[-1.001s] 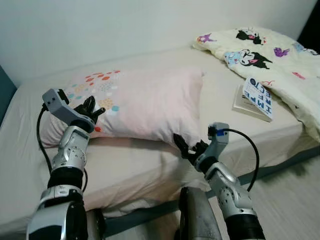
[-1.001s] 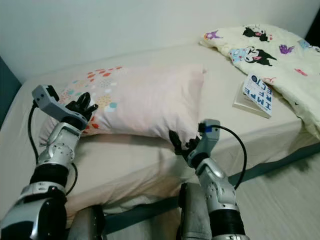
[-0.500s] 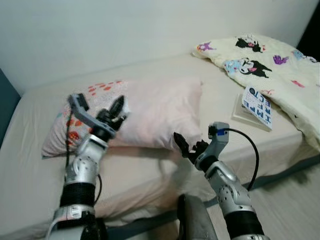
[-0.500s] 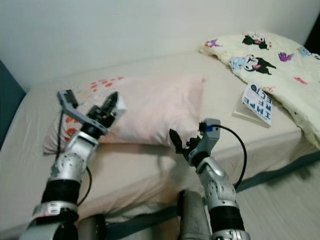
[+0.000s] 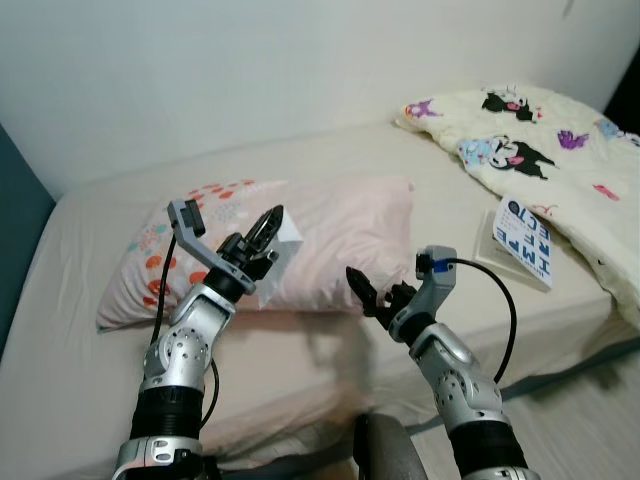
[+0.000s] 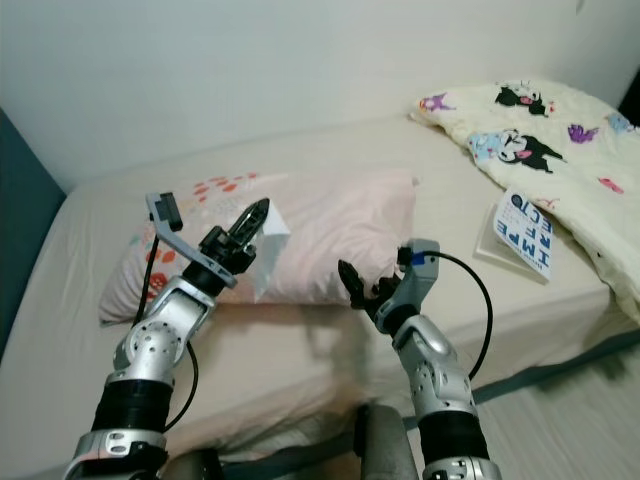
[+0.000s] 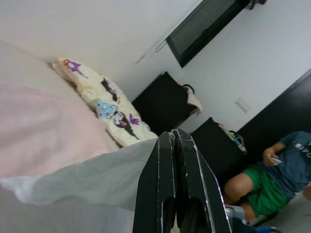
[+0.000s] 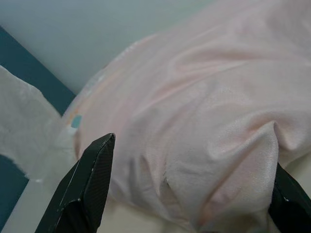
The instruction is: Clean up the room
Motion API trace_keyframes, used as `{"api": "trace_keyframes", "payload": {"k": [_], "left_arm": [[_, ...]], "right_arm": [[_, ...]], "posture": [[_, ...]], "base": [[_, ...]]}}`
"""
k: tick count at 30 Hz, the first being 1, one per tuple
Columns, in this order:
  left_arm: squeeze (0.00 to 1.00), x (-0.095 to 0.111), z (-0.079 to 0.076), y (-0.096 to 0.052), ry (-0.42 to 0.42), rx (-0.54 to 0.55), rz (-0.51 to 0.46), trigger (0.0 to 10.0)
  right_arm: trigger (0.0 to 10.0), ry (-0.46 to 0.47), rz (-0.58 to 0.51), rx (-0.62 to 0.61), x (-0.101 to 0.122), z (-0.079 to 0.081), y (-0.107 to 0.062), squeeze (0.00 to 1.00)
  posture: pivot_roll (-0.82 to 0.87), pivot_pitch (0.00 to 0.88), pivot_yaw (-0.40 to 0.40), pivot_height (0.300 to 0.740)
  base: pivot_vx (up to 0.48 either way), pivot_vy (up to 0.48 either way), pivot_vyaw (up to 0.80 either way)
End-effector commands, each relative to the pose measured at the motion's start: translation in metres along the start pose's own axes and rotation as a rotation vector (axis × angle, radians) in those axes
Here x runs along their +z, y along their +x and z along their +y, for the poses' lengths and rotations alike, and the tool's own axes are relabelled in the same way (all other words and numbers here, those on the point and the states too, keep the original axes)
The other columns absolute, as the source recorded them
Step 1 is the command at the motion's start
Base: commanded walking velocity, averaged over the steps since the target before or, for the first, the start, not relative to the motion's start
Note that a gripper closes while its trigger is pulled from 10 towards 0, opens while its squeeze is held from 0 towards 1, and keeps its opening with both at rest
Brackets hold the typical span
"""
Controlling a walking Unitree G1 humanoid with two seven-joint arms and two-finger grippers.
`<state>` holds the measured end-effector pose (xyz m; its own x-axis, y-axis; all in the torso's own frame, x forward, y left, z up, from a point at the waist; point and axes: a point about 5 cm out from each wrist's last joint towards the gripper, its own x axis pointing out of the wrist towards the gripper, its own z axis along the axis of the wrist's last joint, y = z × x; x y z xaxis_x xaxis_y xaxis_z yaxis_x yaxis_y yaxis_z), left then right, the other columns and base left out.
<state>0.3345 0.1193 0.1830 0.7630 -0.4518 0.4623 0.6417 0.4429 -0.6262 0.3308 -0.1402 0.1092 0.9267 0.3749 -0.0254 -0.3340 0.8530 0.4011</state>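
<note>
Left gripper [image 5: 268, 228] pinches a thin white tissue sheet [image 5: 283, 255] above the pink fabric pillow [image 5: 340, 235]; right gripper [image 5: 372, 297] hovers spread. Flimsy tissue could tear or slip.

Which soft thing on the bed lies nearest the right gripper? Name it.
The pale pink pillow with coloured dots: its near corner lies right before the open right gripper. The cream cartoon-print quilt lies at the bed's far end.

Soft even indoor light, faint shadows, slight blur
</note>
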Motion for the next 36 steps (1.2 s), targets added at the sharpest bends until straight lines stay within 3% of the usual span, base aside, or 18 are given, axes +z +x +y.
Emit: {"api": "trace_keyframes", "payload": {"k": [1,14,22,27,28,32,36], "left_arm": [[0.00,-0.005,-0.002,-0.004,-0.029,-0.009,0.013,10.0],[0.00,-0.004,-0.009,-0.004,-0.046,-0.078,0.026,10.0],[0.00,-0.004,-0.015,-0.005,-0.055,-0.117,0.045,10.0],[0.00,-0.001,-0.013,-0.005,-0.047,-0.115,0.041,10.0],[0.00,0.003,-0.012,-0.004,-0.038,-0.114,0.037,10.0],[0.00,0.005,-0.011,-0.004,-0.030,-0.115,0.037,10.0],[0.00,0.006,-0.013,-0.004,-0.021,-0.136,0.056,10.0]], "right_arm": [[10.0,0.003,-0.009,0.027,0.000,0.005,0.002,0.00],[10.0,0.004,0.012,0.070,-0.005,0.009,0.000,0.00],[10.0,0.061,0.000,0.161,-0.005,0.019,-0.001,0.00],[10.0,-0.001,0.067,0.180,-0.015,0.021,-0.002,0.00],[10.0,-0.056,0.115,0.228,-0.023,0.027,-0.005,0.00],[10.0,-0.073,0.122,0.287,-0.025,0.035,-0.007,0.00],[10.0,-0.076,0.069,0.281,-0.014,0.034,-0.007,0.00]], "posture": [[-0.12,0.032,0.007,0.647],[-0.12,0.036,0.004,0.687],[-0.12,0.036,-0.003,0.717],[-0.12,0.035,-0.002,0.731],[-0.12,0.035,-0.002,0.731],[-0.12,0.034,-0.001,0.731],[-0.12,0.036,-0.002,0.731]], "base": [[0.000,0.000,0.00],[0.000,0.000,0.00],[0.000,0.000,0.00],[0.000,0.000,0.00],[0.000,0.000,0.00],[0.000,0.000,0.00],[0.000,0.000,0.00]]}}
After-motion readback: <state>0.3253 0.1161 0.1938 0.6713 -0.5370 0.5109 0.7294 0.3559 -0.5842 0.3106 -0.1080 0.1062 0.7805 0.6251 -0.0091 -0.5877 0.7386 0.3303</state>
